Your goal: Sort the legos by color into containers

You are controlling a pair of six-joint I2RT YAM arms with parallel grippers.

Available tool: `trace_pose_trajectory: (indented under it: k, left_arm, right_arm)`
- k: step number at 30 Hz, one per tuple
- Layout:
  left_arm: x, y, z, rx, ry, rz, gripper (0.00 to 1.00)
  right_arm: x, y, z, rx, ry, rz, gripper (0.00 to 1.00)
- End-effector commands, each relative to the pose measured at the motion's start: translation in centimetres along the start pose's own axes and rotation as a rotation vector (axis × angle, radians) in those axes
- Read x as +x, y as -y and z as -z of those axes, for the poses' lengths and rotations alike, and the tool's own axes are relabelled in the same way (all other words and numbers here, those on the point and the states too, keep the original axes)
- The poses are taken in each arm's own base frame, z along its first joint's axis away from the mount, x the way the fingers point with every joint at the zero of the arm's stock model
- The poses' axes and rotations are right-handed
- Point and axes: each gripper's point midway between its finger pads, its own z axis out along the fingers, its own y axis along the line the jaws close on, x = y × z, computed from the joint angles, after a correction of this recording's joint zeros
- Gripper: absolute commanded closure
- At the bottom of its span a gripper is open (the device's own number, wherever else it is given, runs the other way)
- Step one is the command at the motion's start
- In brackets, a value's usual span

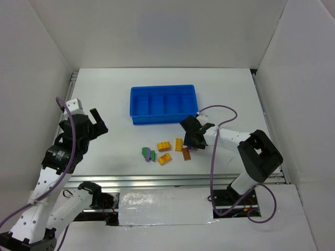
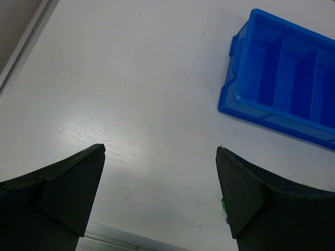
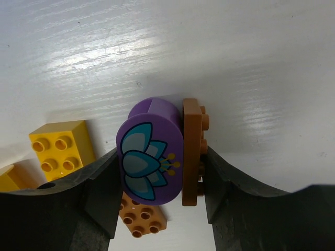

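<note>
The left gripper (image 1: 99, 125) hangs over bare desk (image 1: 104, 94) at the left, well apart from every brick. Its jaws are spread wide and hold nothing, which looks like waiting out of the way while the other arm works. Its wrist view shows the desk, a corner of the tray (image 2: 261, 112) and a bit of the green and lilac bricks.

The tray (image 1: 157, 120) lies crosswise at the middle of the desk, beyond the bricks. Four compartments show side by side and no brick shows in any of them, so sorting looks barely begun.

In front of the tray the loose legos lie in a small scatter. A green brick (image 1: 144, 151) is leftmost with a lilac brick (image 1: 152, 155) touching it. Three yellow bricks follow (image 1: 164, 146) (image 1: 165, 159) (image 1: 179, 144), then a brown brick (image 1: 186, 154) just beside the last.

At the right end of that scatter the right gripper (image 1: 191, 142) reaches down. In its wrist view the fingers appear to press from both sides on a purple brick (image 3: 152, 157) printed with a flower. A brown plate (image 3: 191, 151) stands on edge against its right face. I cannot tell whether the two are clipped together or only squeezed. Either way one pinch holds two colours, which would have to be parted before each goes to its own compartment. Whether the pair is off the desk I cannot tell.
</note>
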Motion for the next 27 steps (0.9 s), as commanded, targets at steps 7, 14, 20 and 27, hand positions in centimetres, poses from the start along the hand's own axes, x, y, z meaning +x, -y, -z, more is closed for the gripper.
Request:
trace_pose_trajectory:
  k: [7, 14, 20, 27]
  left_arm:
    - [-0.4, 0.6, -0.3, 0.025, 0.013, -0.008, 0.00]
    - [-0.4, 4.0, 0.2, 0.186, -0.044, 0.015, 0.00]
    - [1.0, 14.1, 4.8, 0.738, -0.297, 0.051, 0.02]
    - [3.5, 21.8, 9.2, 1.206, -0.541, 0.018, 0.05]
  right_arm:
    - [-2.3, -0.8, 1.8, -0.074, 0.104, 0.013, 0.60]
    - [-4.9, -3.3, 7.6, -0.314, 0.219, 0.119, 0.65]
    - [-4.2, -7.6, 17.7, -0.785, 0.328, 0.391, 0.64]
    - [-1.9, -10.9, 24.4, -1.093, 0.339, 0.624, 0.62]
